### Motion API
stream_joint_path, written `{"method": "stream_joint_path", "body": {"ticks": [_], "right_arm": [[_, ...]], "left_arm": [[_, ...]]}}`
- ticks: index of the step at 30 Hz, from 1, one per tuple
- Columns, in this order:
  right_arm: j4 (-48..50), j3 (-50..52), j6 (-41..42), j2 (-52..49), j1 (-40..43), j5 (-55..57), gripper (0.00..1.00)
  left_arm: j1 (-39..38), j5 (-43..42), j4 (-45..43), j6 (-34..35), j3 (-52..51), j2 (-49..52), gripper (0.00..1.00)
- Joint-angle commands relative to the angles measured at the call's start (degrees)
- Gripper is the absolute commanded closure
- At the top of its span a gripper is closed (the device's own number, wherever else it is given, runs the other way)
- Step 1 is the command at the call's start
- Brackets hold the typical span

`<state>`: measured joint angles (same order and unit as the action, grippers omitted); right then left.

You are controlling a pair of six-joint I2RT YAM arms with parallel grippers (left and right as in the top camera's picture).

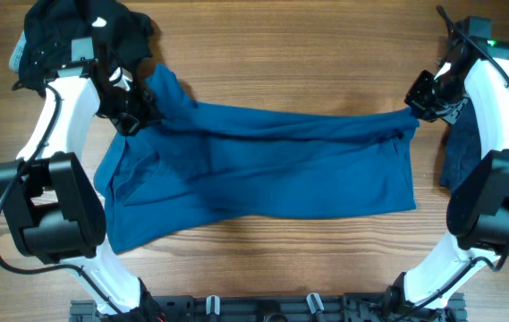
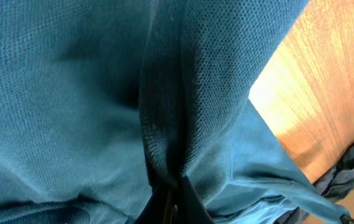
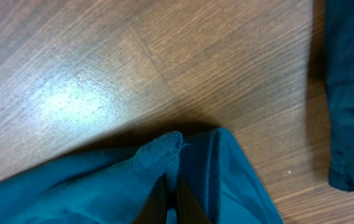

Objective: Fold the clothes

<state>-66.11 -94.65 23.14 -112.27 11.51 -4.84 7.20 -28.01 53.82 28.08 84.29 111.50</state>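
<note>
The blue shirt (image 1: 263,170) is being pinched at both ends. The left pincer (image 1: 133,121) is clamping shut on a bunched ridge of its knit cloth at the far left corner. The right pincer (image 1: 412,112) is closing tight on the far right corner, where a small curled tip of fabric is poking out just above the fingertips in the right wrist view. Between the two grips the far edge of the shirt is stretching in a nearly straight line across the counter (image 1: 308,63). The rest of the cloth is lying spread toward the near side, with a loose flap sagging down at the near left.

It looks to me as if the robot is in the middle of a fold, having taken the far edge at both corners. The next move seems to call for both pincers carrying that edge together toward the near edge, level with each other and keeping the cloth taut, so the layer is landing flat rather than wrinkling.

The left arm (image 1: 57,116) is reaching up from its base and bending inward, its wrist tilting down over the cloth. The right arm (image 1: 504,107) is mirroring it, curving in from the right side.

A black garment (image 1: 84,27) is lying heaped at the far left corner, just behind the left wrist. A darker blue garment (image 1: 460,152) is resting at the right, partly under the right arm and apart from the shirt.
</note>
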Motion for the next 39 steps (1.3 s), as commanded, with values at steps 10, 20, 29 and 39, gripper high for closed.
{"method": "stream_joint_path", "body": {"ticks": [10, 20, 29, 39], "right_arm": [[-2.9, -0.2, 1.9, 1.2, -0.1, 3.8, 0.96], [-7.1, -0.1, 4.5, 1.3, -0.1, 6.4, 0.96], [-10.3, -0.1, 4.2, 5.0, -0.1, 6.4, 0.96], [-11.2, 3.1, 2.8, 5.1, -0.1, 7.0, 0.96]], "left_arm": [[7.0, 1.7, 6.5, -4.2, 0.9, -1.9, 0.96], [6.8, 1.7, 9.3, -5.4, 0.9, -1.9, 0.96], [6.8, 2.8, 10.9, -5.4, 0.9, -1.9, 0.96], [6.8, 2.8, 11.5, -5.4, 0.9, -1.9, 0.96]]}}
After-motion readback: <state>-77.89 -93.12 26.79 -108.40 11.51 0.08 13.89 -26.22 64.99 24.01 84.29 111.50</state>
